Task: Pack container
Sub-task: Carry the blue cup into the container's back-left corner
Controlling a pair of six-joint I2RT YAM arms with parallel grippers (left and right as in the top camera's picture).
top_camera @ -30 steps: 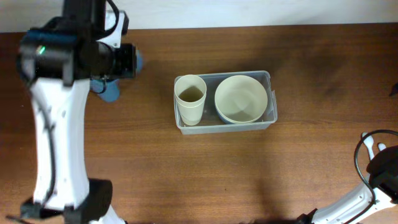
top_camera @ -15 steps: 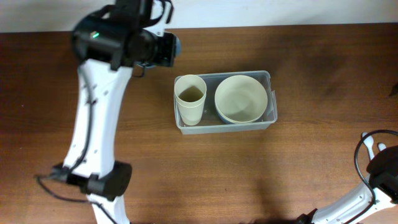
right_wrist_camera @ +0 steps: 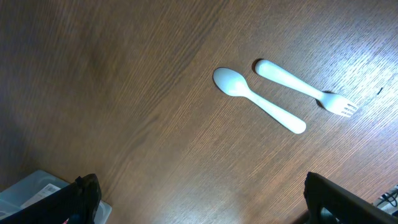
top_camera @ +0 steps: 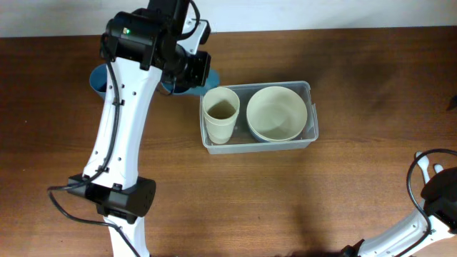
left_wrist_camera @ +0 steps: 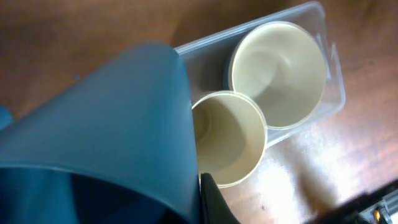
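The container (top_camera: 312, 135) is a clear plastic bin at the table's middle. It holds an upright cream cup (top_camera: 220, 114) on its left side and a cream bowl (top_camera: 277, 113) on its right side. My left gripper (top_camera: 191, 70) is shut on a blue cup (top_camera: 173, 87), held just off the container's back left corner. In the left wrist view the blue cup (left_wrist_camera: 106, 137) fills the left side, with the cream cup (left_wrist_camera: 227, 137), the cream bowl (left_wrist_camera: 278, 71) and the container's rim (left_wrist_camera: 314, 9) beyond it. My right gripper (right_wrist_camera: 211, 205) is open and empty over bare wood.
Another blue cup sits at the back left, partly hidden by the left arm. A white spoon (right_wrist_camera: 258, 99) and a white fork (right_wrist_camera: 305, 87) lie on the table in the right wrist view. The right arm (top_camera: 435, 200) is at the front right corner.
My left arm has swung to the right with the blue cup, from the back left to just beside the container's back left corner. The other blue cup is now partly uncovered.
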